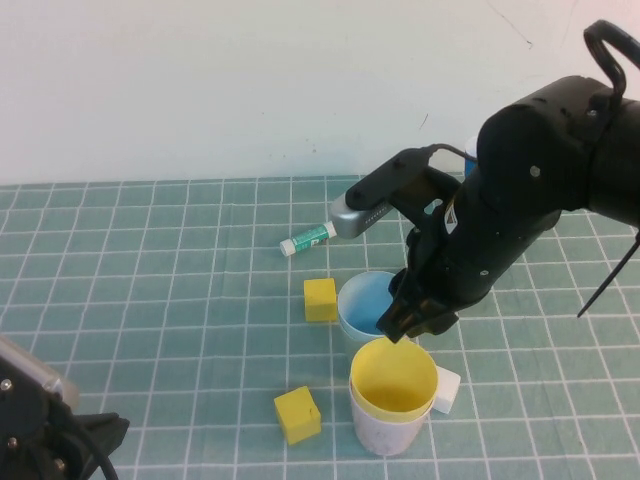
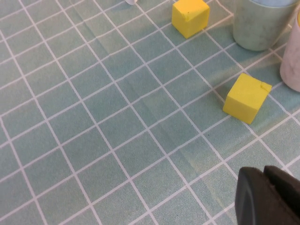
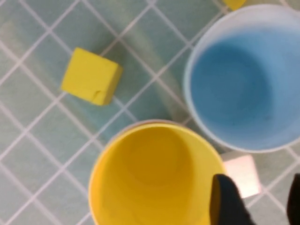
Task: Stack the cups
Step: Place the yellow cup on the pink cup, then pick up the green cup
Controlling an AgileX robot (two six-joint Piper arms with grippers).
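A yellow cup (image 1: 392, 380) sits nested inside a pale pink cup (image 1: 385, 432) near the table's front. Just behind them stands a light blue cup (image 1: 362, 303), upright and on its own. My right gripper (image 1: 415, 328) hovers between the two, just above the yellow cup's far rim. In the right wrist view, the right gripper (image 3: 260, 201) is open, one finger (image 3: 229, 201) next to the yellow cup (image 3: 154, 178) and nothing held; the light blue cup (image 3: 243, 89) is alongside. My left gripper (image 2: 264, 171) is shut, raised at the front left corner.
Two yellow cubes (image 1: 320, 299) (image 1: 297, 414) lie left of the cups. A small white cube (image 1: 446, 390) rests against the stack's right side. A white and green tube (image 1: 307, 239) lies farther back. The left arm (image 1: 50, 430) fills the front left corner.
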